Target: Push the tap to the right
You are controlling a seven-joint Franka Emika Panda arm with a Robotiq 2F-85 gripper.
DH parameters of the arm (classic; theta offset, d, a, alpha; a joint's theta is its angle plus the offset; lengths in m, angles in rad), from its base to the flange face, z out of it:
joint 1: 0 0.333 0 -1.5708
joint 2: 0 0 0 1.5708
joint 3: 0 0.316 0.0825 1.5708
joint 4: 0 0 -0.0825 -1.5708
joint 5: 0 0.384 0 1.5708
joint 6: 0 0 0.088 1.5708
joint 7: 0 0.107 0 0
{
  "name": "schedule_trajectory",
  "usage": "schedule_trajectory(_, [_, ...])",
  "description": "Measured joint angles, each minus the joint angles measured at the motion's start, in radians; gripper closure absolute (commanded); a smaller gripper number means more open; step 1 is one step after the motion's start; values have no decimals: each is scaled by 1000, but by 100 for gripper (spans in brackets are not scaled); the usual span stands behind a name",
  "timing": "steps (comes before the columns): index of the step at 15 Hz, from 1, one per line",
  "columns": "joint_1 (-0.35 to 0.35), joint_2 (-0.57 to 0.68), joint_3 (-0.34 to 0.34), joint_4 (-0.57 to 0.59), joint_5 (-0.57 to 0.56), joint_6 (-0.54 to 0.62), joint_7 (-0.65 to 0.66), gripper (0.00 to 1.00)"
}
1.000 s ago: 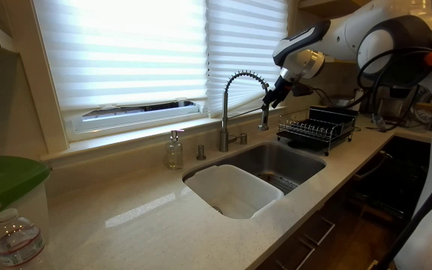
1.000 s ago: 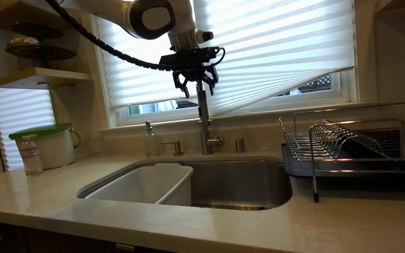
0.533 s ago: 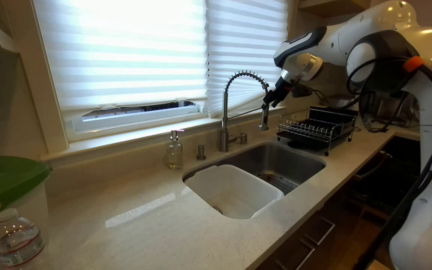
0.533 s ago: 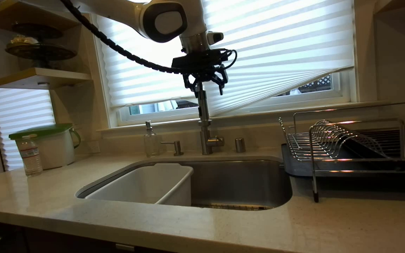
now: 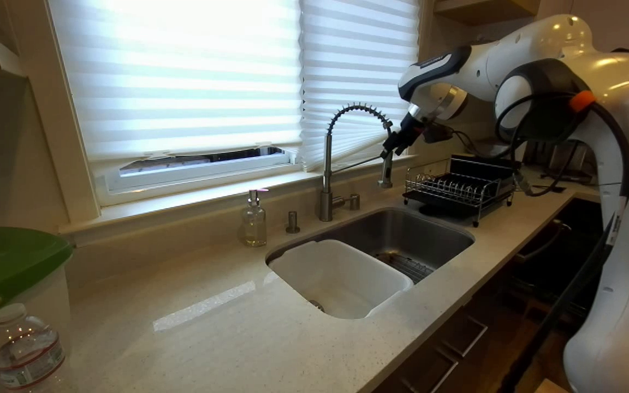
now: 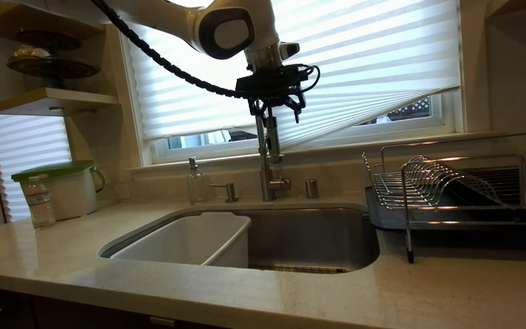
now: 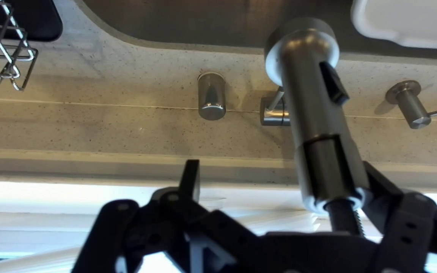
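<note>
1. Gripper [image 7: 280, 165]: fingers spread, tap [image 7: 313, 104] btwn them at its spray end, v. close to one finger; contact unclear.
2. Tap base on counter [image 5: 211, 349], at back of sink [image 6: 313, 233].
3. White tub [image 6: 239, 244] in sink; dish rack [image 5: 439, 202] nr sink, on counter.
4. Clear pump btl [image 5: 254, 222] opp. side of tap from rack.

Through my wrist view, the gooseneck tap [image 7: 317, 110] reads as brushed metal, softly shining, my gripper [image 7: 280, 167] at six o'clock is matt, and the countertop [image 7: 146, 76] looks like speckled, polished stone. In an exterior view I see satin metal on the sink [image 6: 318, 233], smooth plastic on the dish tub [image 6: 231, 246] toward seven o'clock, mirror-bright wire on the dish rack [image 6: 455, 158] at three, and matt, paper-like pleats on the window blind [image 6: 359, 68] at one. The water bottle [image 6: 40, 208] toward nine looks like clear, glossy plastic.
</note>
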Motion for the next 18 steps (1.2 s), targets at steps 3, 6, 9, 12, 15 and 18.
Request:
schedule_trajectory(3, [-18,36,21,32,6,43,-18,0])
schedule_trajectory(6, [-22,66,23,58,17,94,-33,0])
schedule_trajectory(9, [-22,92,23,82,20,135,-42,0])
schedule_trajectory(12, [-22,114,23,105,23,162,-50,0])
schedule_trajectory(15, [-24,132,23,128,25,169,-57,0])
schedule_trajectory(18, [-24,139,22,137,22,163,-54,0])
